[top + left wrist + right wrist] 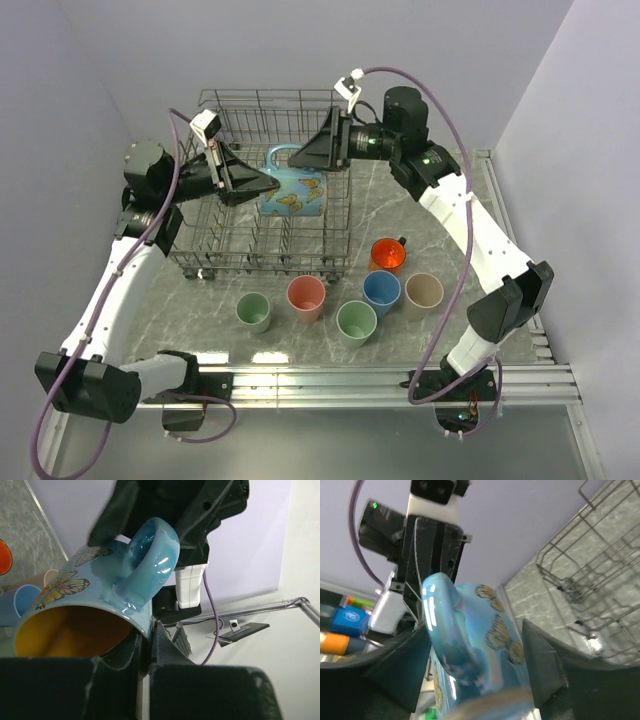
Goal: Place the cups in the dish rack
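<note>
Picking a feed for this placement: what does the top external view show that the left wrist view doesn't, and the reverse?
Only the top external view shows the whole large grey wire dish rack, plus the pink plastic cup and two pale green plastic cups. Only the left wrist view shows the yellow inside of the glossy blue butterfly mug, its rim wall between the fingers of the left claw. Both show that mug, the right claw at its handle, and the bright orange mug, blue cup and beige cup.
</note>
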Controlling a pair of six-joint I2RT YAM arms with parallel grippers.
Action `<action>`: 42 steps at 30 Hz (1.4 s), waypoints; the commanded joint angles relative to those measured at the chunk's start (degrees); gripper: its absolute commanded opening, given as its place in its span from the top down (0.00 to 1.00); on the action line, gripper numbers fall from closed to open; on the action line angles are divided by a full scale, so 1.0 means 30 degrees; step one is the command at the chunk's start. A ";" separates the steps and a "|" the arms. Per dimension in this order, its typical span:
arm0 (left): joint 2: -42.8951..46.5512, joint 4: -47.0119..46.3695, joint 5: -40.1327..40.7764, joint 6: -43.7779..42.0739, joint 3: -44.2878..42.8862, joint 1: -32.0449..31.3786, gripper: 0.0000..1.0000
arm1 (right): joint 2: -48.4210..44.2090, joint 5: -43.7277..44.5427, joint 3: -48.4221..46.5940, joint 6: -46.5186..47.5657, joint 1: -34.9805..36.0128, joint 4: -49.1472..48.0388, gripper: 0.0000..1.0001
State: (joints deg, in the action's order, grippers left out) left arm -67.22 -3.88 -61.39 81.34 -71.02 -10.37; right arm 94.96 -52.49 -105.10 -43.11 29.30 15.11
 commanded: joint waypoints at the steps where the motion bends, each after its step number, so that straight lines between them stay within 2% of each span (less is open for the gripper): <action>1: 0.0054 -0.1491 0.0510 -0.0891 -0.1052 -0.0205 1.00 | -0.0771 0.0796 0.0717 0.0632 0.0662 -0.0608 0.49; 2: 0.0024 -0.1142 0.0888 -0.1096 -0.1052 -0.0205 1.00 | -0.1035 0.0942 0.1219 0.0515 0.0779 -0.1020 0.57; 3: 0.0024 -0.1138 0.1036 -0.1127 -0.0936 -0.0205 1.00 | -0.1530 0.1263 0.1717 0.0340 0.0780 -0.1430 0.75; 6: 0.0082 -0.1662 0.1766 -0.0748 -0.0265 -0.0205 1.00 | -0.2265 0.1441 0.3360 -0.0393 0.0926 -0.2868 0.94; 8: 0.0082 -0.2133 0.2003 -0.0193 0.0206 -0.0205 1.00 | -0.2472 0.1559 0.3947 -0.0599 0.0956 -0.3220 1.00; 11: 0.0054 -0.1582 0.2677 -0.0770 0.0530 -0.0205 1.00 | -0.2707 0.1618 0.4301 -0.0776 0.1015 -0.3397 1.00; 13: -0.0179 0.1221 0.3405 -0.2086 -0.0169 -0.0205 0.99 | -0.2503 0.1995 0.3575 -0.0311 0.1015 -0.2149 1.00; 15: -0.0501 0.5461 0.5217 -0.5801 -0.2005 -0.0205 0.89 | -0.2008 0.2668 0.2548 0.0538 0.1015 -0.0477 1.00; 16: -0.1112 1.0384 0.7896 -0.7033 -0.2686 -0.0205 0.77 | -0.1772 0.3223 0.1267 0.1471 0.0986 0.1620 1.00; 17: -0.1466 1.2116 0.8996 -0.8959 -0.3185 -0.0205 0.73 | -0.1538 0.4099 0.0703 0.1828 0.0812 0.2483 1.00; 18: -0.1992 1.3728 0.9848 -0.9646 -0.3655 -0.0205 0.61 | -0.1042 0.4398 -0.0231 0.2238 0.0665 0.3825 1.00; 19: -0.2171 1.5455 1.1480 -1.0175 -0.3659 -0.0205 0.56 | -0.0747 0.4604 -0.0588 0.2329 0.0460 0.4361 1.00; 20: -0.2289 1.6227 1.2222 -1.0876 -0.3456 -0.0205 0.52 | -0.0222 0.4635 -0.0940 0.2359 0.0081 0.4743 1.00; 21: -0.2348 1.6699 1.3012 -1.1144 -0.3280 -0.0205 0.42 | -0.0014 0.4722 -0.1582 0.2446 -0.0155 0.5588 1.00; 22: -0.2349 1.7544 1.4586 -1.1437 -0.3133 -0.0205 0.38 | 0.0249 0.4897 -0.1936 0.2563 -0.0331 0.6032 1.00; 24: -0.2320 1.8282 1.6090 -1.1789 -0.2840 -0.0205 0.34 | 0.1069 0.5861 -0.3307 0.3088 -0.0858 0.7665 1.00; 29: -0.1940 1.9368 1.8612 -1.2611 -0.2225 -0.0205 0.34 | 0.4050 0.9229 -0.7059 0.3356 -0.1884 1.1333 1.00; 34: -0.0565 1.9341 1.8792 -1.3109 -0.1171 -0.0205 0.36 | 0.7863 1.2860 -1.3037 0.2858 -0.2676 1.4998 1.00; 39: 0.1309 1.9104 1.7827 -1.3636 0.0645 -0.0205 0.37 | 0.9595 1.3950 -1.2343 0.1572 -0.2706 1.3716 1.00; 42: 0.2187 1.9311 1.8175 -1.3901 0.1582 -0.0467 0.37 | 1.0708 1.4624 -1.2748 0.0956 -0.2472 1.3450 1.00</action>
State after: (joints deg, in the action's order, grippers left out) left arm -63.77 53.71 -7.64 42.04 -68.29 -11.05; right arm 126.54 -10.76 -140.66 -35.88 20.58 58.39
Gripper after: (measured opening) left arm 0.631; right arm 0.301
